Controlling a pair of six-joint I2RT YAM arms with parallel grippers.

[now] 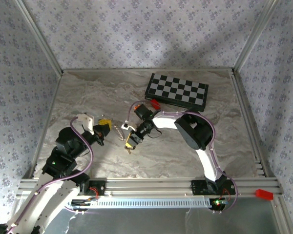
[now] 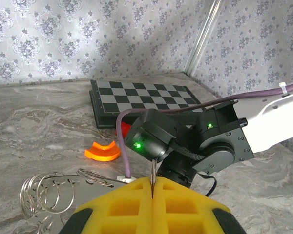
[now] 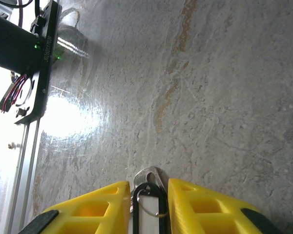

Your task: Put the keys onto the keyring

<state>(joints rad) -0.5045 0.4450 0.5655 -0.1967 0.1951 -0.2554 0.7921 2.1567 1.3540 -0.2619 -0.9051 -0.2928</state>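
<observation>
- The left end effector point(image 2: 152, 197) is sitting fully closed, pinching the keyring point(image 2: 49, 195)'s wire.
- The right end effector point(image 3: 149, 204) is closing around the keys point(image 3: 147, 187) at the tabletop point(image 3: 210, 97).

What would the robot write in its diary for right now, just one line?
left end effector: shut, beside keyring | right end effector: key tag between fingers | chessboard: at back

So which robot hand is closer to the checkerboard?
Right. The right gripper sits nearer the checkerboard, below it and to its left; the left gripper sits farther off to the left.
</observation>
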